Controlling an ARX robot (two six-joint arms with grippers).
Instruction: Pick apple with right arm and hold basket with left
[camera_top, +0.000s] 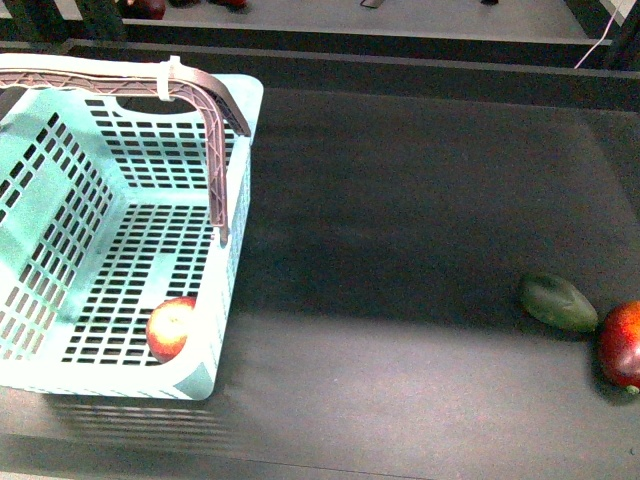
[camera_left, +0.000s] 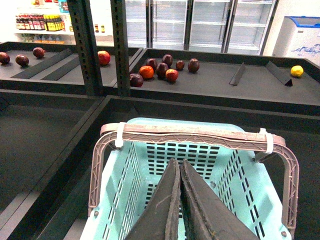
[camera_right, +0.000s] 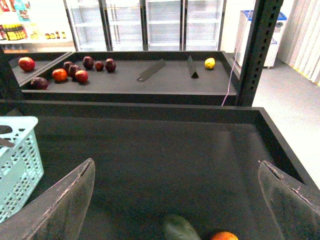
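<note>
The turquoise basket (camera_top: 237, 120) stands at the left of the dark table, its brown handle (camera_top: 215, 105) swung up. Seen from the left wrist, my left gripper (camera_left: 179, 163) hangs over the basket (camera_left: 227, 175), shut on nothing, with its tips short of the handle (camera_left: 195, 132). The red apple (camera_top: 622, 343) lies at the far right edge, touching a dark green oval fruit (camera_top: 557, 302). My right gripper (camera_right: 176, 164) is wide open behind and above the apple (camera_right: 223, 235), which peeks in beside the green fruit (camera_right: 179, 229). Neither arm shows in the front view.
Another red apple (camera_top: 172, 328) rests in the basket's near right corner. A raised black ledge (camera_top: 400, 62) borders the table's far side. Beyond it, a shelf holds several dark and red fruits (camera_left: 161, 69) and a yellow one (camera_right: 210, 63). Black uprights (camera_right: 255, 55) stand at the back.
</note>
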